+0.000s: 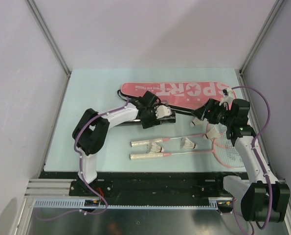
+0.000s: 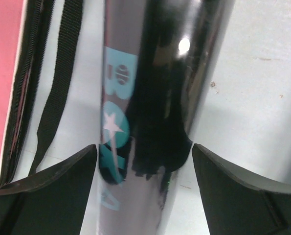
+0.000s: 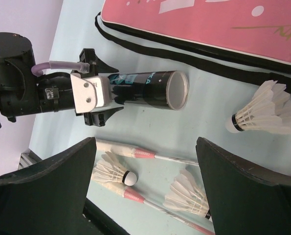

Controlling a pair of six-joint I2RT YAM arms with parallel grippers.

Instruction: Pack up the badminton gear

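We read "SPORT" in large white capitals on the pink racket bag, upside down from the top camera; a smaller white line beside it is too fine to read. On the black tube teal letters run lengthwise: a "B", then a round letter holding a white star; the rest escapes us. Tiny red print on the racket handles stays illegible.
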